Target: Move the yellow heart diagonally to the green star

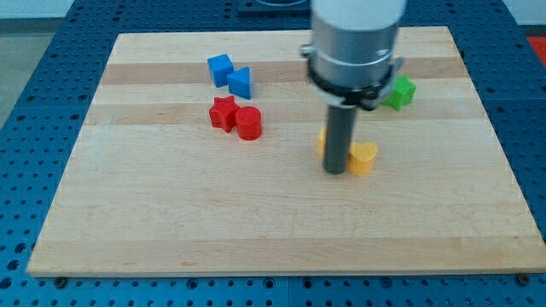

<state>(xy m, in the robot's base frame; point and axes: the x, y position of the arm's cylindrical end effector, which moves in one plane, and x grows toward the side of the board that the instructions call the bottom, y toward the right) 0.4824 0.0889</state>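
The wooden board lay on a blue perforated bench. Left of centre on it sat a blue cube touching a blue triangular block, with a red star against a red cylinder just nearer. Right of centre were the yellow heart, a second yellow block (mostly hidden) and, farther right, a green block.

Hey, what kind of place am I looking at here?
Probably a robotics lab bench: a wooden board on a blue perforated table, small coloured blocks like the yellow heart, and my tip touching it.
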